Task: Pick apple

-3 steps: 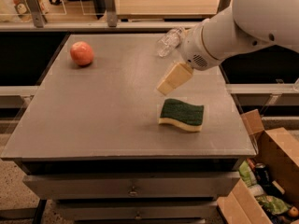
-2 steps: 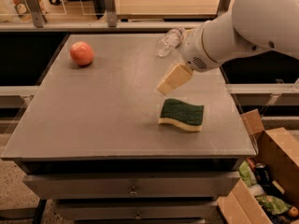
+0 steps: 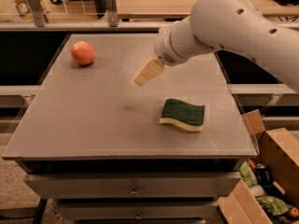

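The apple [image 3: 83,53] is round and red-pink with paler patches. It sits on the grey table [image 3: 93,120] near the far left corner. My gripper [image 3: 144,76] hangs above the middle of the table at the end of the white arm [image 3: 224,27], which reaches in from the right. It is to the right of the apple and a little nearer the front, well apart from it, and holds nothing that I can see. The clear plastic bottle is hidden behind the arm.
A green sponge with a yellow underside [image 3: 183,114] lies on the table at the right front, below the arm. An open cardboard box [image 3: 266,181] with cans and packets stands on the floor at the right. Rails and a wooden counter run behind the table.
The arm and gripper have moved left across the table toward the apple and now cover the bottle. The apple and the sponge have not moved.
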Action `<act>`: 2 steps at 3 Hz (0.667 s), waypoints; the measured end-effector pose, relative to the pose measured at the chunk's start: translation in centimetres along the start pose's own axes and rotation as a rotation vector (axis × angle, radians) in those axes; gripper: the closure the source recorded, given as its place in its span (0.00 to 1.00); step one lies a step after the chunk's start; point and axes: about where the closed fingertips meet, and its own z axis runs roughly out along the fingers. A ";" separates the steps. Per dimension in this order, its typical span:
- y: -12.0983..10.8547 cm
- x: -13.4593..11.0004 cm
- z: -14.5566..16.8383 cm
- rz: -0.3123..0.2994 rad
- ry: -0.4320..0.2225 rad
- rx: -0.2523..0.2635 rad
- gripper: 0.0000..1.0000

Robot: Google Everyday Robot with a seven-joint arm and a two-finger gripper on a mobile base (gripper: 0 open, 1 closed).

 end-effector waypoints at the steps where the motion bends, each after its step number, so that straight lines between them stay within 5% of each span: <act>1: -0.8 -2.9 3.7 0.002 -0.081 -0.052 0.00; 2: -1.3 -5.6 6.5 0.033 -0.190 -0.135 0.00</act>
